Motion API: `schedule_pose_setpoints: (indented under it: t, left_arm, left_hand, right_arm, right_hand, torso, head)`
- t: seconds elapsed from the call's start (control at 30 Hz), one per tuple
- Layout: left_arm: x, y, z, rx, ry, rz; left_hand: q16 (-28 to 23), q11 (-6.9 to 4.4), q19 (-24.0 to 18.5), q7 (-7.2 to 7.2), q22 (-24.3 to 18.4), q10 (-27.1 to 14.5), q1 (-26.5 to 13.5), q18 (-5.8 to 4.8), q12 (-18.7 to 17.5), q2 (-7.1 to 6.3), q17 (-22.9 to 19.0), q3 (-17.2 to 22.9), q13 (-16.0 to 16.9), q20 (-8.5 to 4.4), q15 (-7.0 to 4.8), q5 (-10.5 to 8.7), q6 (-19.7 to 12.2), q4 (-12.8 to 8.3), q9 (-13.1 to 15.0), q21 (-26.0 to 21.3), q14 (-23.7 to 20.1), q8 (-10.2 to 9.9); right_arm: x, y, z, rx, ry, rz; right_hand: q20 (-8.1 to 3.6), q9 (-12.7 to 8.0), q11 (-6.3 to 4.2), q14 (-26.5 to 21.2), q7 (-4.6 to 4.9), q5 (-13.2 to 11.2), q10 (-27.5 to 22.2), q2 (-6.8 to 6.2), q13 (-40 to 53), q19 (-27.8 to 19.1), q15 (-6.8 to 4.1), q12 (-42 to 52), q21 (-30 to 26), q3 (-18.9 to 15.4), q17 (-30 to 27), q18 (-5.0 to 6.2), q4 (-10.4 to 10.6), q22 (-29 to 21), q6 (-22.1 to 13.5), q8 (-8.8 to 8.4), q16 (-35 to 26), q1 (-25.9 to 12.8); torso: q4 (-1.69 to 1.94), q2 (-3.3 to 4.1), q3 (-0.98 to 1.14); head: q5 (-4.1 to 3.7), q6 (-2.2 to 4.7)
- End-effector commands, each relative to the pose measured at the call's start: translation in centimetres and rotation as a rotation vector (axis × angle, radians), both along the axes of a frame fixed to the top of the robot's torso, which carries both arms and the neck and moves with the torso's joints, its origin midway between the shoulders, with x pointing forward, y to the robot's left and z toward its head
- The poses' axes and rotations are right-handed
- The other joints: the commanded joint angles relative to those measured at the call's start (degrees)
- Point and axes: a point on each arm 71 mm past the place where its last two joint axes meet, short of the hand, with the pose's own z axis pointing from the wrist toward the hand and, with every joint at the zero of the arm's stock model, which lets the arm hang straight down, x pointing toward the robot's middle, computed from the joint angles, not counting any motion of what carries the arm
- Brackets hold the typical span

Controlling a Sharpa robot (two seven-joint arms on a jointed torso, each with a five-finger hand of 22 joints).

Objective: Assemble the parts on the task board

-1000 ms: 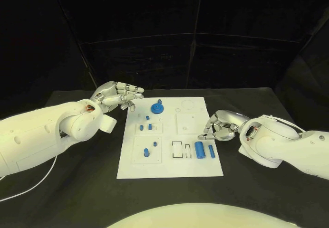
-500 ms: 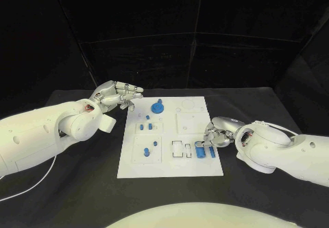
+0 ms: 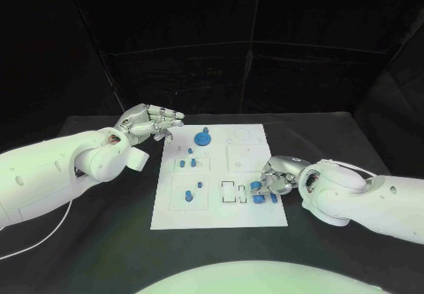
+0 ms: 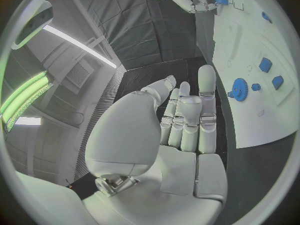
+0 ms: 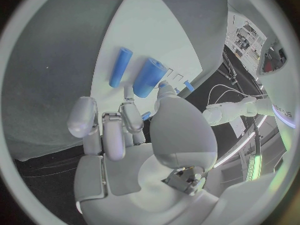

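The white task board (image 3: 221,214) lies mid-table and also shows in the left wrist view (image 4: 250,40). A thick blue cylinder (image 3: 258,197) (image 5: 149,76) and a slim one (image 3: 273,197) (image 5: 120,66) lie flat near the board's right edge. My right hand (image 3: 274,176) (image 5: 119,127) hovers over their far ends, its thumb tip at the thick cylinder's end and its fingers apart, gripping nothing. My left hand (image 3: 150,122) (image 4: 181,120) hangs by the board's far left corner, holding nothing. A blue gear (image 3: 202,139) (image 4: 239,90) stands at the board's far end.
Small blue pieces (image 3: 187,163) sit in the board's left column, with another (image 3: 188,196) nearer me. Two narrow rectangular slots (image 3: 234,192) lie just left of the thick cylinder. Black table surrounds the board on all sides.
My right hand has moved toward me and leftward, from beside the board's right edge onto the far ends of the two cylinders. The left arm has stayed still.
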Motion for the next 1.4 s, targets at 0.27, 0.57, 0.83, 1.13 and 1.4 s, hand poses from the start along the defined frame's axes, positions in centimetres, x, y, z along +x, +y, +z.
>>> schedule_pose_setpoints:
  t: [0.27,0.57,0.83,1.13,1.4]
  left_arm:
    - [0.0,0.0,0.1,-0.009,0.0,-0.008]
    - [-0.1,0.1,0.1,-0.008,0.001,-0.006]
    - [-0.1,0.1,0.1,-0.008,0.0,-0.006]
    - [0.0,0.0,0.1,-0.008,0.0,-0.007]
    - [0.0,-0.1,0.1,-0.009,0.001,-0.009]
  left_hand:
    - [0.0,-0.1,-0.1,0.13,-0.1,-0.4,0.2,0.78,0.2,0.55,0.0,-0.1,0.1,0.27,0.01,0.2,-0.3,-0.4,0.1,-0.3,-0.2,0.2]
    - [0.0,-0.1,-0.1,0.13,-0.1,-0.4,0.2,0.78,0.2,0.55,0.0,-0.1,0.1,0.27,0.01,0.2,-0.3,-0.4,0.1,-0.3,-0.2,0.2]
    - [0.0,-0.1,-0.1,0.13,-0.1,-0.4,0.2,0.78,0.2,0.55,0.0,-0.1,0.1,0.27,0.01,0.2,-0.3,-0.4,0.1,-0.3,-0.2,0.2]
    - [0.0,-0.1,-0.1,0.13,-0.1,-0.4,0.2,0.78,0.2,0.55,0.0,-0.1,0.1,0.27,0.01,0.2,-0.3,-0.4,0.1,-0.3,-0.2,0.2]
    - [0.0,-0.1,-0.1,0.13,-0.1,-0.4,0.2,0.78,0.2,0.55,0.0,-0.1,0.1,0.27,0.01,0.2,-0.3,-0.4,0.1,-0.3,-0.2,0.2]
  right_arm:
    - [0.0,0.7,-1.3,-0.035,0.039,0.021]
    - [-0.2,1.0,-1.5,-0.023,0.016,0.014]
    - [-0.5,0.7,-0.7,0.064,-0.04,-0.037]
    - [-1.3,0.9,0.5,0.21,-0.078,-0.088]
    - [-1.4,2.1,0.5,0.258,-0.049,-0.085]
  right_hand:
    - [-0.4,1.1,-0.33,4.2,-0.48,-0.2,0.5,0.95,0.6,0.2,-0.47,0.4,0.2,0.0,5.9,-1.06,-0.3,0.1,-0.5,1.21,0.3,0.9]
    - [-0.65,3.1,-0.59,4.4,-0.71,5.6,1.2,3.24,2.1,0.5,-0.72,1.3,0.4,0.5,6.7,-1.15,-1.6,0.6,-1.4,3.17,0.6,6.4]
    - [-0.81,4.2,-0.78,4.5,-0.87,12.6,1.8,4.73,3.3,0.8,-0.87,2.0,0.6,0.5,7.4,-1.22,-2.3,1.0,-1.8,4.12,0.8,8.5]
    - [-0.89,4.6,-0.91,4.6,-1.0,15.1,2.4,5.12,4.2,1.0,-0.96,2.8,0.7,0.3,8.1,-1.29,-2.3,1.4,-1.9,4.49,1.1,9.0]
    - [-0.92,4.8,-0.93,4.7,-1.02,15.6,2.5,5.23,4.4,1.0,-0.99,2.9,0.8,0.1,8.3,-1.3,-1.9,1.4,-1.8,4.6,1.1,8.6]
  torso:
    - [0.14,0.04,0.02]
    - [0.0,-0.02,0.0]
    - [0.03,-0.09,0.03]
    - [0.1,-0.03,-0.03]
    - [0.12,-0.02,-0.02]
  head:
    - [0.23,-0.04]
    - [0.34,-0.09]
    - [0.35,-0.01]
    - [0.26,0.37]
    - [0.49,0.36]
